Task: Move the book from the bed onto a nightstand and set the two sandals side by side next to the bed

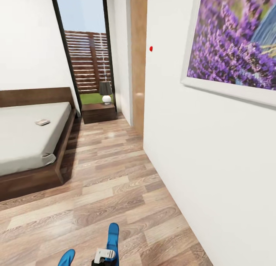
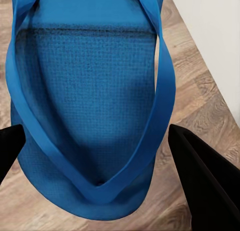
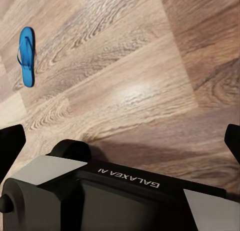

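Between the wide-apart fingers of the left gripper (image 2: 95, 141) a blue sandal (image 2: 90, 106) was held above the wood floor (image 2: 200, 106). Right jaws stood open over the floor, another sandal (image 3: 26, 56) well apart. On the bed (image 1: 23, 139) lay the book (image 1: 42, 122); the nightstand (image 1: 99, 112) stood beyond the bed's head corner.

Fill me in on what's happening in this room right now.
The robot stands on the wood floor beside the bed. Its left gripper holds a blue sandal, fingers either side of it. The other sandal lies on the floor in the right wrist view. The book is still on the bed; the nightstand holds a lamp.
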You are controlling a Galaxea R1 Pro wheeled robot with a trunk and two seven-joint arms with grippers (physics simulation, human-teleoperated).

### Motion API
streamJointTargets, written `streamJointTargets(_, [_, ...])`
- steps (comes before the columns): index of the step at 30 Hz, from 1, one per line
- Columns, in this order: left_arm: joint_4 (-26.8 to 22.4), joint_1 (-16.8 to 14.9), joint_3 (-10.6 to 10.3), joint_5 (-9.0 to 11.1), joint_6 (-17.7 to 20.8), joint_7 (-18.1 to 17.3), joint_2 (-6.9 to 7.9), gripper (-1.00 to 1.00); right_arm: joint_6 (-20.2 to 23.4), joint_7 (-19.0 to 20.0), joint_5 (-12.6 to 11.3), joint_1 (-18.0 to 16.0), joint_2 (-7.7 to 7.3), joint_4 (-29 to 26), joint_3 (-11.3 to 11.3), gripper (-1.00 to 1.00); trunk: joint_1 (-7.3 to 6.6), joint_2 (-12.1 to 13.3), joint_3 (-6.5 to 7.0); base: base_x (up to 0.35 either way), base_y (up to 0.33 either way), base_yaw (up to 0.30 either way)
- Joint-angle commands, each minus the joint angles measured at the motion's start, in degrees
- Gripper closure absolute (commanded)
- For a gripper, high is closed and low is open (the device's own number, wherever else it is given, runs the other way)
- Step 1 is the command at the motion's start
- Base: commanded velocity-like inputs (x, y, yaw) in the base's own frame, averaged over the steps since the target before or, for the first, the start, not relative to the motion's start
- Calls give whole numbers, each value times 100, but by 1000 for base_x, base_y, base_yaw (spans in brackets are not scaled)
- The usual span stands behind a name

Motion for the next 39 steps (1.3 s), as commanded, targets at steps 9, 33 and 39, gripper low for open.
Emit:
streamJointTargets(9, [6, -8, 0, 33, -9, -18, 1, 100, 42, 14, -61, -1, -5, -10, 46, -100, 0, -2, -5, 255, 0, 1])
streamJointTargets(33, [6, -6, 9, 41, -9, -36, 6, 100, 40, 12, -61, -1, -4, -6, 46, -100, 0, -2, -5, 64, 0, 123])
streamJointTargets(39, [6, -6, 9, 41, -9, -27, 6, 100, 41, 13, -61, -1, -1, -3, 45, -100, 0, -2, -5, 305, 0, 9])
